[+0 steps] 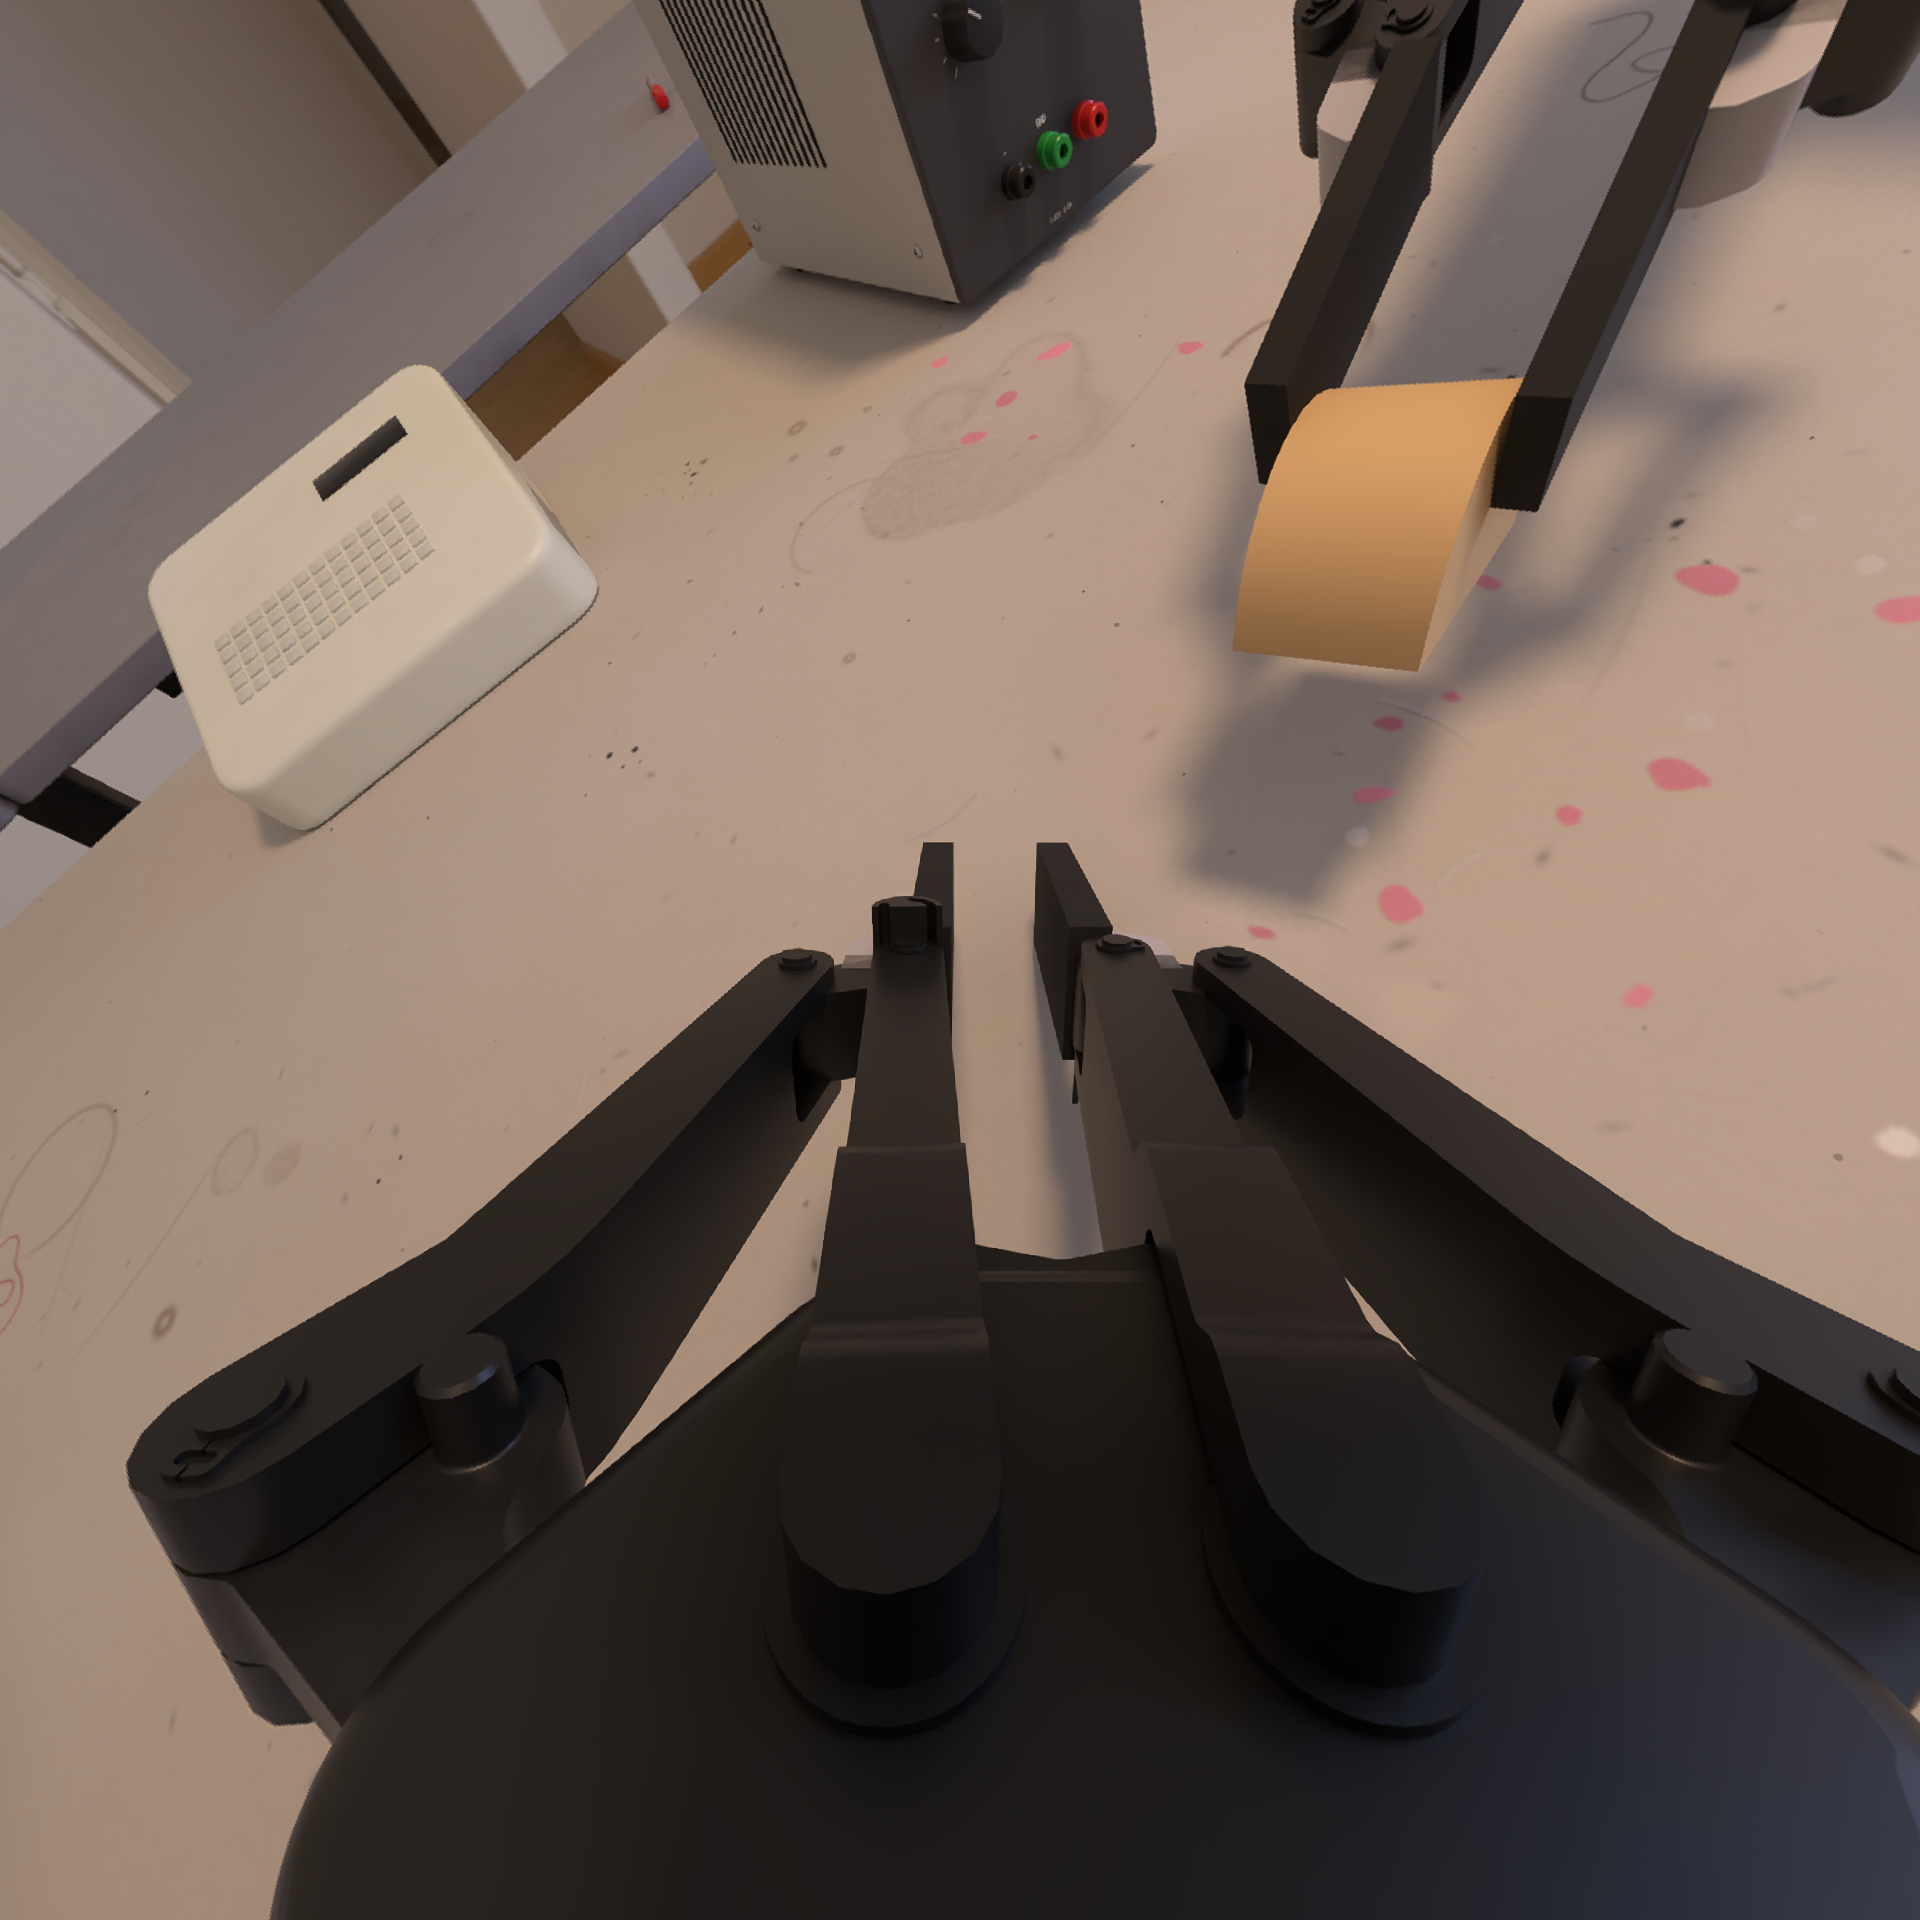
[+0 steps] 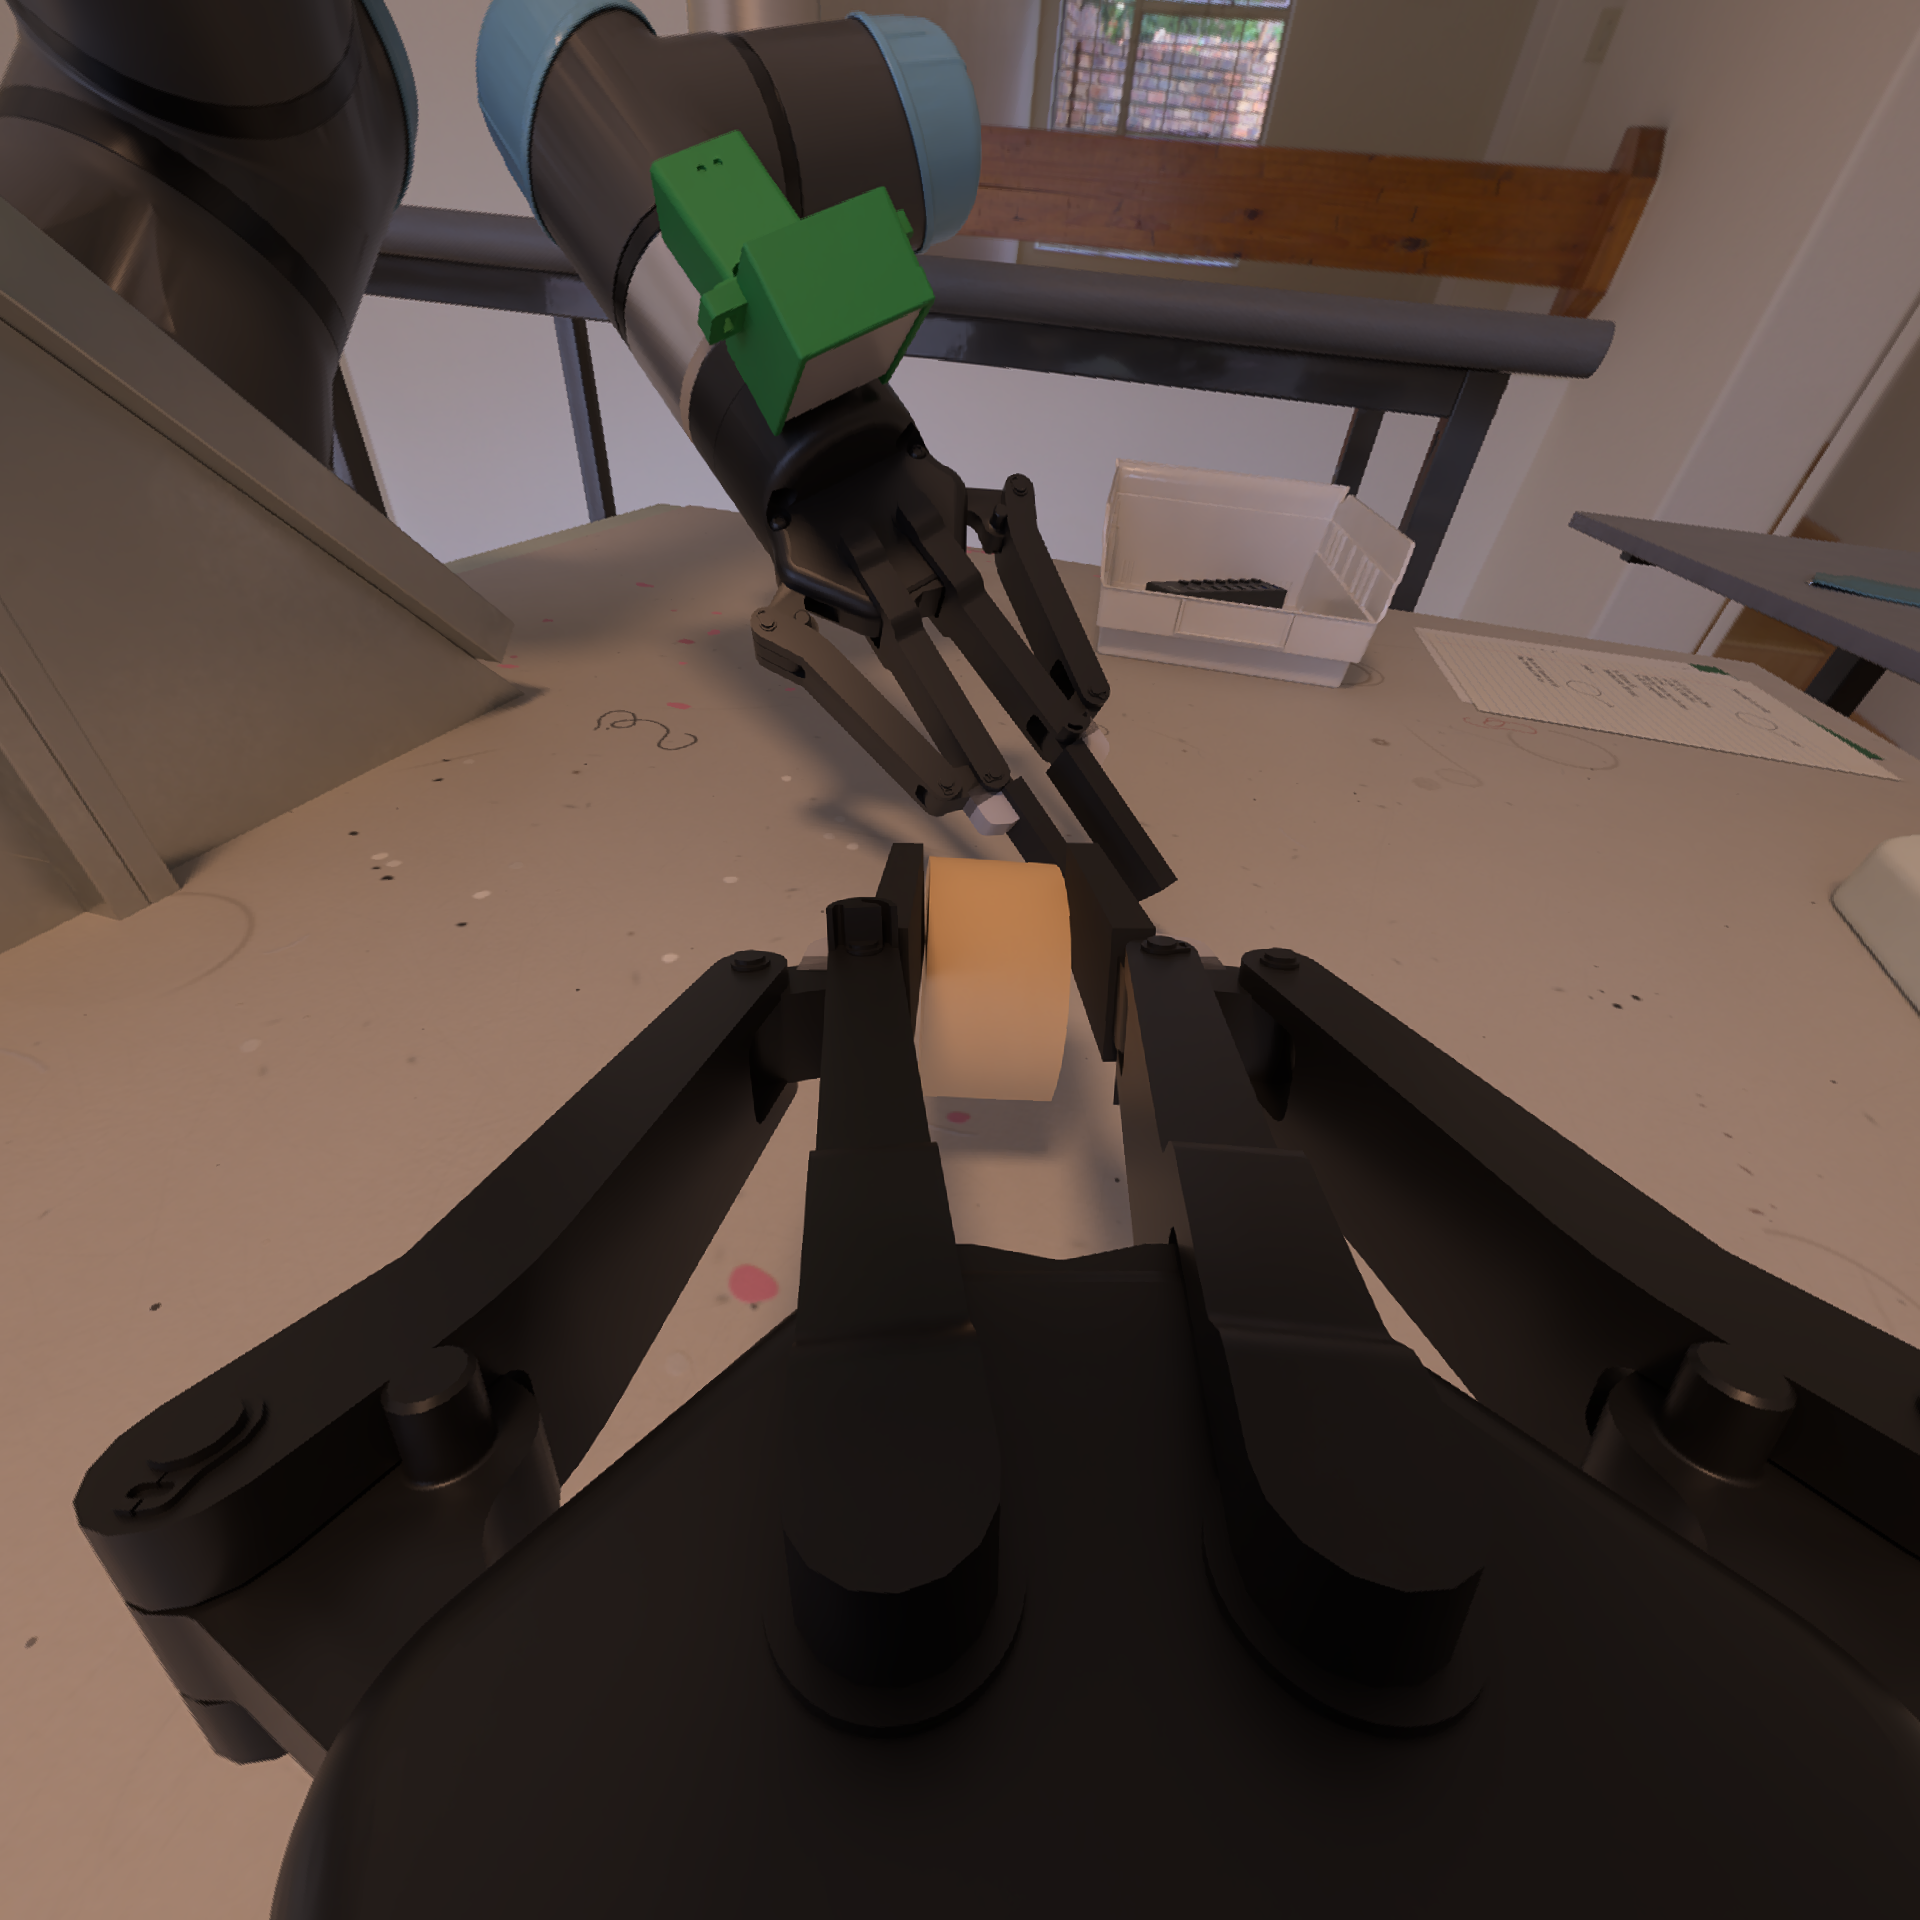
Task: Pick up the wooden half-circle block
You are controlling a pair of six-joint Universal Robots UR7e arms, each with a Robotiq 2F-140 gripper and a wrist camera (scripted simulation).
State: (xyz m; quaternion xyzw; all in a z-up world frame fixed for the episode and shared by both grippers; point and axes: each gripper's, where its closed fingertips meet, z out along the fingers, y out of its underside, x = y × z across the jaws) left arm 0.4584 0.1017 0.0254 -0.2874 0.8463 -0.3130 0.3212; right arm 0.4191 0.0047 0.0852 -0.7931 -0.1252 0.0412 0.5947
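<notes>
Block, wooden half-circle (image 2: pixel 995 977): was clamped between the fingers of the right gripper (image 2: pixel 1003 935), flat faces against the pads, curved face outward; in the left wrist view it hung clear of the desk (image 1: pixel 727 727), its shadow apart from it below, so the lift appeared done or nearly so.

Left gripper (image 1: pixel 992 904): fingers drawn close together with a narrow gap, holding nothing; it was poised above the desk, near the block.

Risks, as judged: the fingers held only the upper part of the block, most of it hanging below the pads, so a quick swing could pivot it or let it slip and drop to the desk; the left gripper's fingertips stood just beside the right gripper's in the right wrist view, so a sideways move toward them could knock the block loose.

Surroundings: cream keypad device (image 1: pixel 364 592) on the desk, well apart; grey power supply unit (image 1: pixel 914 135) with red and green sockets, farther back; white plastic bin (image 2: pixel 1247 571) holding a dark part; printed sheet (image 2: pixel 1652 707) at the far corner; pink paint spots across the desk; none of these stood in the way of a straight upward lift.
</notes>
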